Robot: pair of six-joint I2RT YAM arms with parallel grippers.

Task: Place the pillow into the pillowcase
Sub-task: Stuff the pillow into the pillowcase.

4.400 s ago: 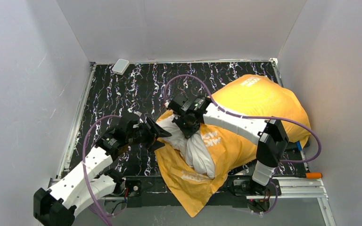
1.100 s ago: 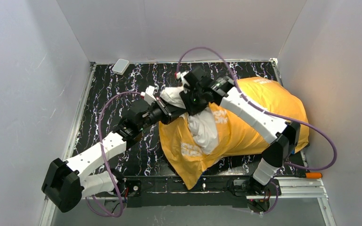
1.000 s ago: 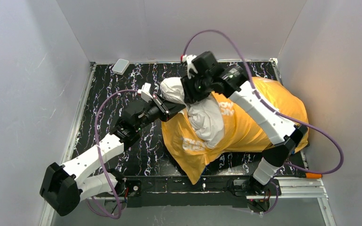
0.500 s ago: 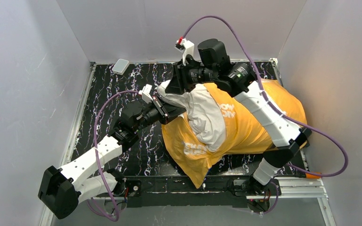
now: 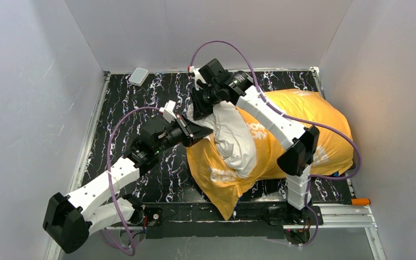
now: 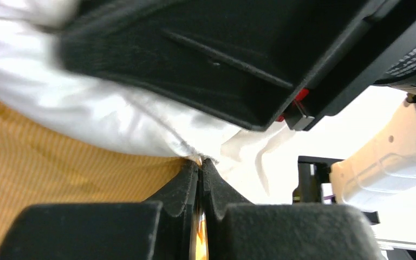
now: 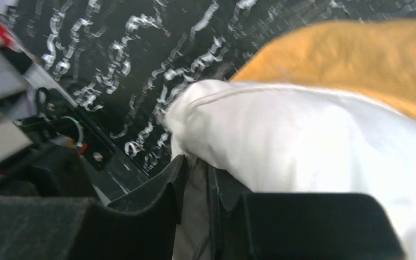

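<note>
A: Where's the pillow (image 5: pixel 233 138)?
B: Mostly inside the orange-side-out pillowcase (image 5: pixel 303 116) near the bench's (image 5: pixel 141 103) right edge, white end poking out.
A: Grips?
B: The left end effector (image 6: pixel 200 162) clenches the pillowcase hem; the right end effector (image 7: pixel 197 162) pinches the pillow's corner.

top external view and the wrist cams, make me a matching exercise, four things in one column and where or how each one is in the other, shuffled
Things:
1. pillow
2. pillowcase
3. left gripper
4. small white box

Place or state:
A. lies in the far left corner of the table
B. orange-yellow side showing, bulging
C. white, partly sticking out of an opening
D. shut on an orange fabric edge

Pairs: 1-C, 2-B, 3-D, 4-A
</note>
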